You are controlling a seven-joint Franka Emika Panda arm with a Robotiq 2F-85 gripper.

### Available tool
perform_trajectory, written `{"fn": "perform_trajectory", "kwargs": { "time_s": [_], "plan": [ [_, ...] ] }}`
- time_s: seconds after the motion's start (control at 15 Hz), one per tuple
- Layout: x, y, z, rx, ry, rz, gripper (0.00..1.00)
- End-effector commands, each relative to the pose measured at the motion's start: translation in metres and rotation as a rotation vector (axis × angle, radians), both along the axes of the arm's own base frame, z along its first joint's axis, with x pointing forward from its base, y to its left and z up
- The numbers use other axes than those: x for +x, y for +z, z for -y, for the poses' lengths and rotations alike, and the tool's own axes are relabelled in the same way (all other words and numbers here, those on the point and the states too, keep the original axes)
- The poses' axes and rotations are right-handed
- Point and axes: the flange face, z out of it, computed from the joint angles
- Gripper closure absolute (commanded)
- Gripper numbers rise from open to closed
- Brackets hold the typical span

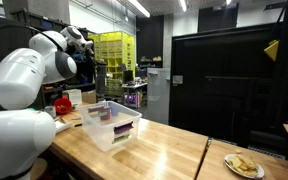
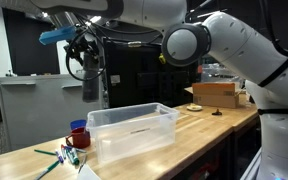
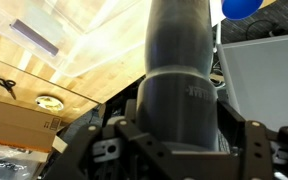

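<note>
Over the clear bin (image 2: 134, 135) on the wooden table (image 2: 219, 122), the hand (image 2: 90, 78) pinches 1 upright grey cylinder (image 2: 91, 92).

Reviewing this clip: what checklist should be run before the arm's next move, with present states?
1. Grip: claw shut on grey cylinder: ok.
2. Cylinder upright: ok.
3. Cylinder not touching the clear plastic bin: ok.
4. Cylinder directly over the bin: cannot tell.
5. Red cup beside the bin, apart from the cylinder: ok.
</note>
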Motion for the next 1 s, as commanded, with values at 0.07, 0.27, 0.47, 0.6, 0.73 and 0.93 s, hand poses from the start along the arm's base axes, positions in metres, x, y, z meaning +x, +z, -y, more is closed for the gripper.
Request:
{"fn": "perform_trajectory", "kwargs": {
  "time_s": [0.07, 0.27, 0.47, 0.6, 0.73, 0.93],
  "plan": [
    [-0.009, 0.02, 0.009, 0.02, -0.042, 0.011, 0.47],
    [-0.007, 0.021, 0.015, 0.018, -0.054, 0.009, 0.47],
    [-0.004, 0.024, 0.024, 0.015, -0.075, 0.007, 0.47],
    [-0.002, 0.026, 0.031, 0.006, -0.096, 0.007, 0.47],
    [0.0, 0.029, 0.04, -0.006, -0.12, 0.007, 0.47],
    [0.004, 0.028, 0.052, -0.028, -0.156, -0.003, 0.47]
  ]
}}
